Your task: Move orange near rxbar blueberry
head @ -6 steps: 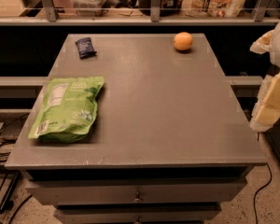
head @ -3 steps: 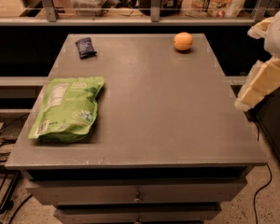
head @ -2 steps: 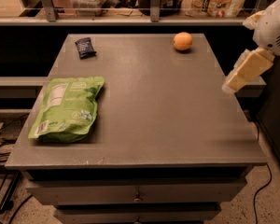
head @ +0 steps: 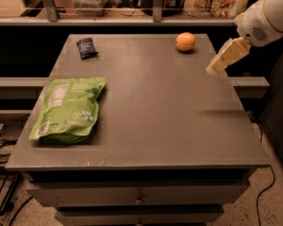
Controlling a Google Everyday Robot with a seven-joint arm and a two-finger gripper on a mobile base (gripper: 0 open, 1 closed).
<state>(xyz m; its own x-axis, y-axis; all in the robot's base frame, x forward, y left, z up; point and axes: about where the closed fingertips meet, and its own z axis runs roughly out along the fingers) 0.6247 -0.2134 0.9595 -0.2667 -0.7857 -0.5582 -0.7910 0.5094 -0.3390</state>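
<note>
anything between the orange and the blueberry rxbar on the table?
No. The camera view shows only bare table between orange and rxbar blueberry; the green bag lies nearer the front. The gripper hovers right of the orange.

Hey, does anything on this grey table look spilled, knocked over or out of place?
Nothing stands out. The small round orange, dark navy snack wrapper and large green pouch lie intact on the table; the gripper hovers near the orange.

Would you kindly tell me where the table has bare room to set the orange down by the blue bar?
Bare table runs from the rxbar right to the orange, and fills the middle and near right beside the green bag. Only the left side is crowded. The gripper hovers at the right edge, near the orange.
</note>
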